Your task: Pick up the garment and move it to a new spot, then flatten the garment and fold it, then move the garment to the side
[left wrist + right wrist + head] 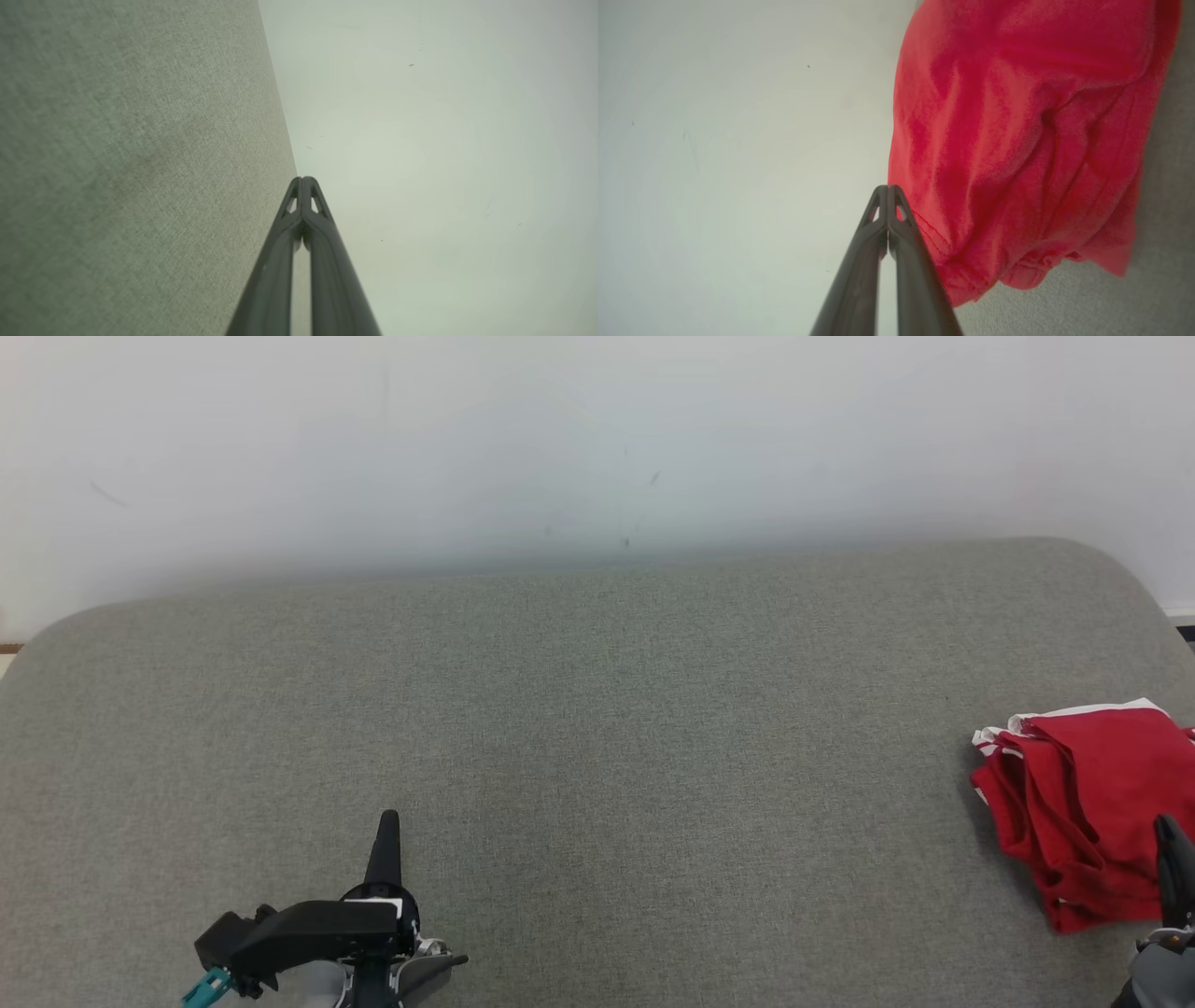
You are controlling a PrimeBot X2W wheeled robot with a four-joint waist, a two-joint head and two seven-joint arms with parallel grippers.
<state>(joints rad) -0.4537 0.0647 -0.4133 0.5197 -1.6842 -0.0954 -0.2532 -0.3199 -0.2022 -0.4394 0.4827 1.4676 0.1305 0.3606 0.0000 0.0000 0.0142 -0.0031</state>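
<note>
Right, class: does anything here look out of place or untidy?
Only the red garment: it lies in loose, uneven folds at the right end of the grey cushion, white trim poking out. Nothing looks spilled or damaged.

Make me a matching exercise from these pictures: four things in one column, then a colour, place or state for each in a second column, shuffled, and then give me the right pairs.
Column one:
1. garment
2. left end effector
3. right end effector
4. cushion

Column two:
A. grey woven fabric
B. shut, at the head view's lower left, over bare fabric
C. red with white edging, lying at the far right
D. shut, tips beside the red cloth

Pairs: 1-C, 2-B, 3-D, 4-A
</note>
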